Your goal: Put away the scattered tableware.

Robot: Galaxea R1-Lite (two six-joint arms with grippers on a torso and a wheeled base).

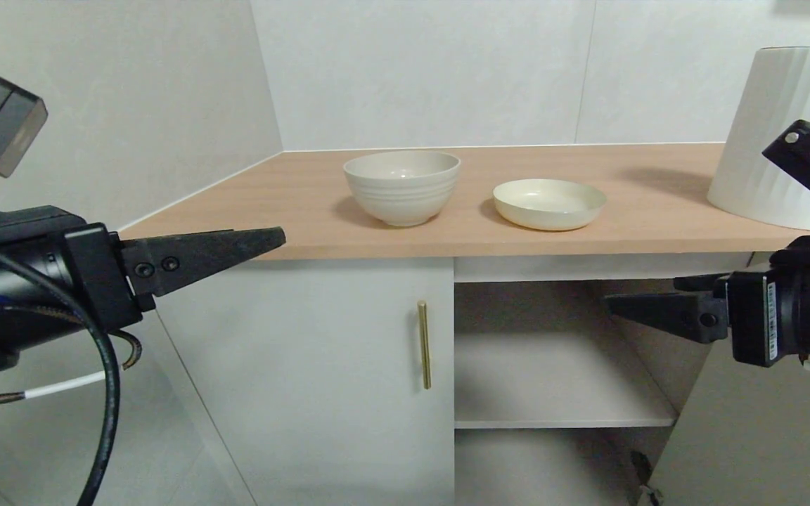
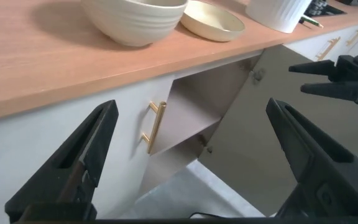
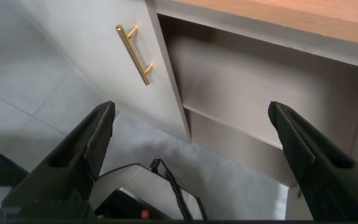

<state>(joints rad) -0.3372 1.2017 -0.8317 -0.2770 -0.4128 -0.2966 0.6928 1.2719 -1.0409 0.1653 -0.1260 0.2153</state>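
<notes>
Bowl [image 1: 402, 187] and dish [image 1: 549, 203] sit on the counter [image 1: 250, 211] above the open cupboard [image 1: 560, 393], my left gripper [image 2: 191, 109] and right gripper [image 3: 190, 107] gape wide and empty, and a clumsy pinch on a slick rim could shove one off.

White ribbed container [image 1: 799, 84] partly off-frame.

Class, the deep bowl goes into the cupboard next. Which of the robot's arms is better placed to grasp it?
Probably left: the left gripper is open, level with the counter and nearer the bowl. The right gripper, also open, sits lower, before the open cupboard compartment.
</notes>
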